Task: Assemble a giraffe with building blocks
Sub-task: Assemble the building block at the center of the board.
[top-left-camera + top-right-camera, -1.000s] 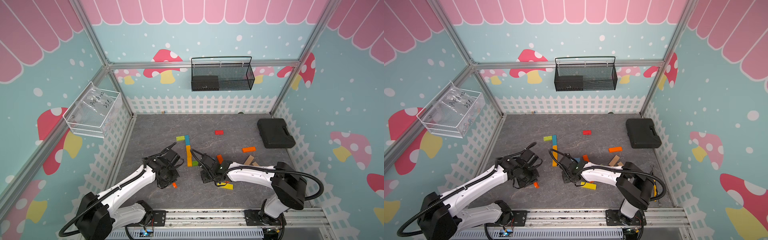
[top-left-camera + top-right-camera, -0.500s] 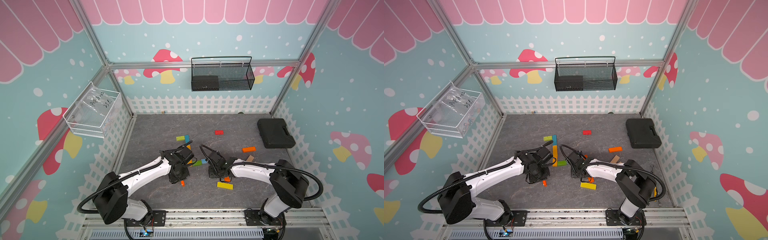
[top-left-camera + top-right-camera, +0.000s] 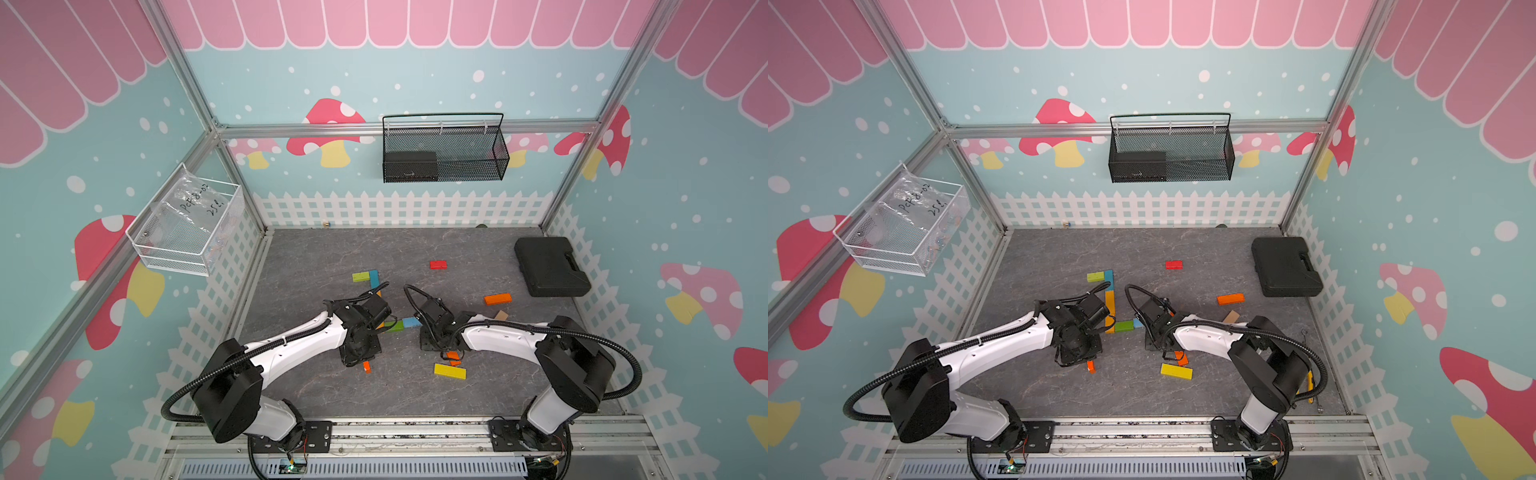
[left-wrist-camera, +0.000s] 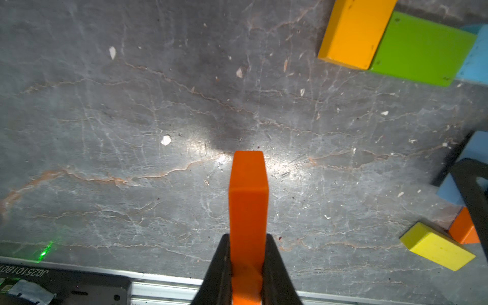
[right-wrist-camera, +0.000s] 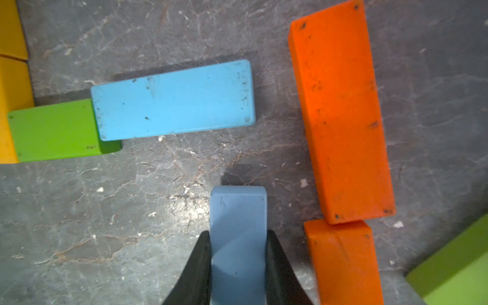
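Seeing my left hand (image 4: pixel 247 237) clamped on orange block (image 4: pixel 248 184), right hand (image 5: pixel 239 235) clamped on blue block (image 5: pixel 237 208); both blocks point down at worktop (image 4: pixel 132 132), green block (image 4: pixel 420 50) nearby.

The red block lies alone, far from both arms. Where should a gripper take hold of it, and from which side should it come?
Probably best at mid-length, across the narrow width of the red block, with the jaws on its two long edges, coming straight down from above. It lies flat, so its sides are low, and nothing touches it, so both jaws have room.
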